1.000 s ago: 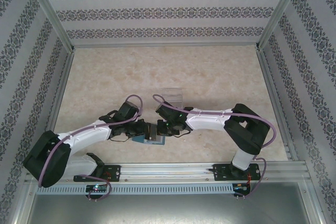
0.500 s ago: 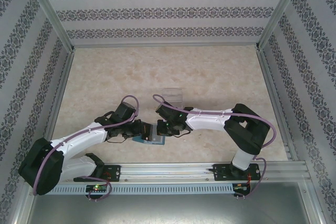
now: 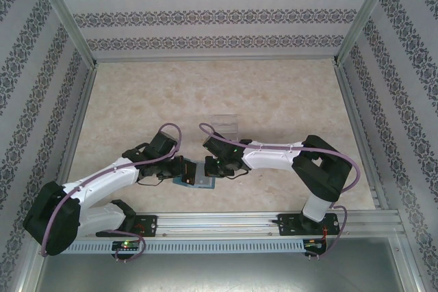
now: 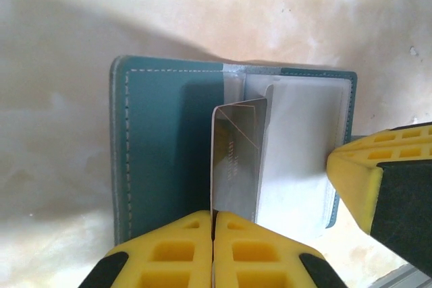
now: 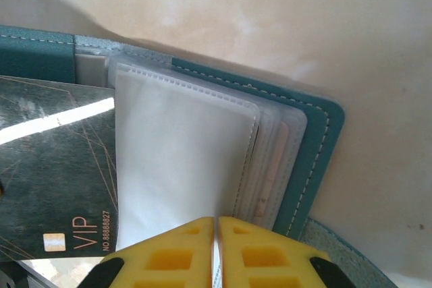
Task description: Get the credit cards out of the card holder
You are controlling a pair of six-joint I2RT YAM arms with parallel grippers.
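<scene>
Card holder (image 3: 195,179) lies open near the front edge of the table (image 3: 274,94), with one card being drawn out.

From above, the card holder sits between the two arms, and a clear box (image 3: 222,124) stands just beyond it. At the left wrist, the left gripper (image 4: 212,234) is pinched tight on the dark card (image 4: 236,156), which tilts up beside the stack of clear sleeves (image 4: 300,146). At the right wrist, the right gripper (image 5: 216,234) is closed on the top sleeve's near edge, pinning the holder. A pale card (image 5: 278,160) seems to sit in a deeper sleeve, though it is blurred. Next, the dark card wants a straight pull clear while the holder is pinned. The pale card is not yet out.
</scene>
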